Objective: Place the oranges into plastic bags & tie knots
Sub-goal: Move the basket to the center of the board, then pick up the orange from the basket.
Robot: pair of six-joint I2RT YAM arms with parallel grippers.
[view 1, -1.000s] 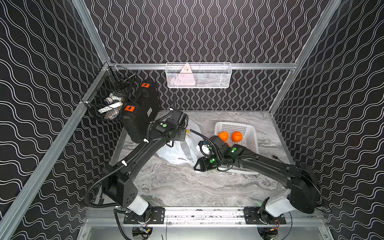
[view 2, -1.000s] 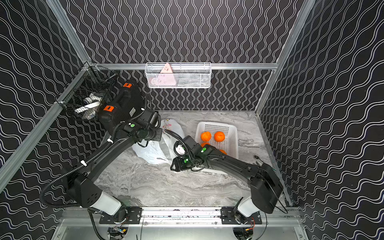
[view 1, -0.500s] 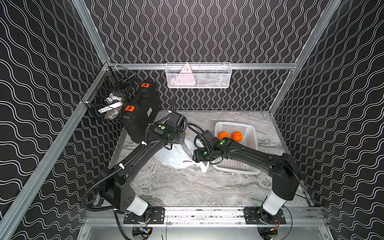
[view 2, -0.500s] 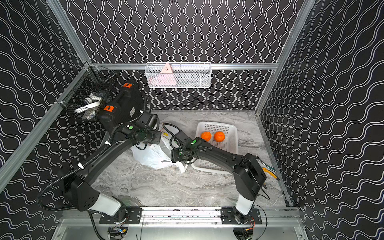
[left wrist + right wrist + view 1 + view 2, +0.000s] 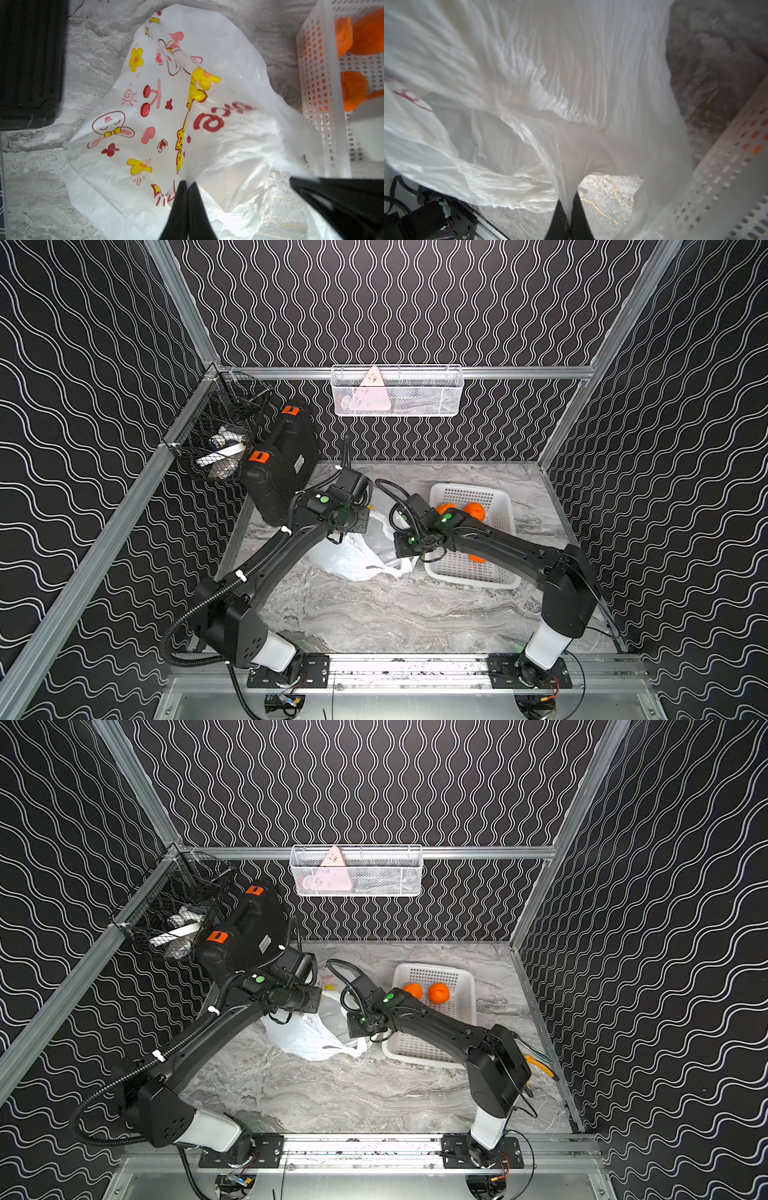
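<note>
That thin white crinkly cartoon-print plastic bag (image 5: 166,104) looks floppy, featherlight and slippery, so I'd pinch rim or handles, not the belly. The left gripper (image 5: 188,185) and right gripper (image 5: 569,199) both have fingers clenched on its film. It lies on the marble worktop (image 5: 374,614) beside the white perforated plastic basket (image 5: 434,968) holding the round bright oranges (image 5: 438,992) (bag looks empty).

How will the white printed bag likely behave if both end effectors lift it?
Probably floppy: the bag sags in wrinkled folds between the left end effector and right end effector. Likely light; the film looks thin and translucent.
</note>
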